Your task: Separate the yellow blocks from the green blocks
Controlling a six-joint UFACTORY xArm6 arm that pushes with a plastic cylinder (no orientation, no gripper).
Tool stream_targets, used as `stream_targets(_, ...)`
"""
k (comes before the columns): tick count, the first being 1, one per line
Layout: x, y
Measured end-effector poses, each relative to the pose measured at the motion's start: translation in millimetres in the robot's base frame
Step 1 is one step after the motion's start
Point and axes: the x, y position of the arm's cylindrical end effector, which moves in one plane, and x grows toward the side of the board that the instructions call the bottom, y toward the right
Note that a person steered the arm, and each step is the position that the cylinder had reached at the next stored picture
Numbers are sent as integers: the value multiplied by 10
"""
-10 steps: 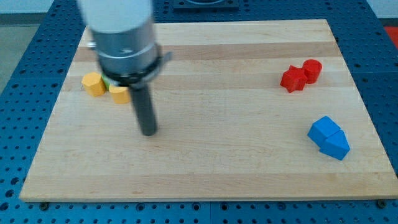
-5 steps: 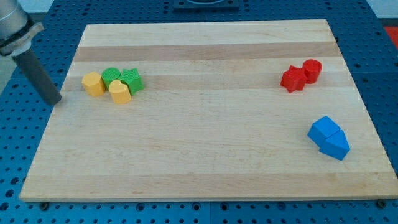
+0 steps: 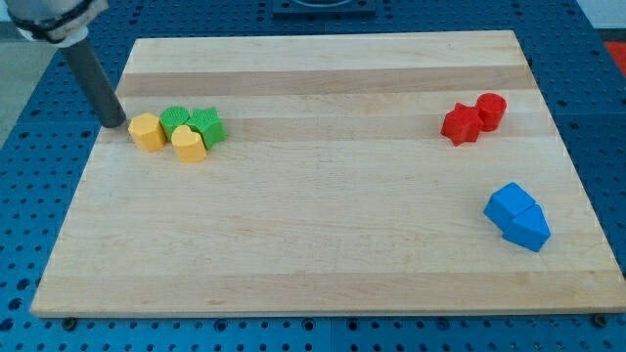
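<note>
At the view's upper left, a yellow hexagonal block (image 3: pixel 148 131), a yellow heart-shaped block (image 3: pixel 189 144), a green round block (image 3: pixel 175 119) and a green star-shaped block (image 3: pixel 207 126) sit bunched together, touching. My tip (image 3: pixel 114 122) stands on the board just left of the yellow hexagonal block, a small gap apart from it.
The wooden board (image 3: pixel 323 225) lies on a blue perforated table. A red star-shaped block (image 3: pixel 460 124) and a red cylinder (image 3: pixel 491 110) touch at the upper right. Two blue blocks (image 3: pixel 517 216) sit together at the right, near the board's edge.
My tip swept from the right of the cluster out past the board's left edge, then came back up and right to beside the yellow hexagonal block. The blocks have not moved.
</note>
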Motion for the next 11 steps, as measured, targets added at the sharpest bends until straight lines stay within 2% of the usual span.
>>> stream_targets(2,232,542)
stream_targets(6,329,929)
stream_targets(11,356,2320)
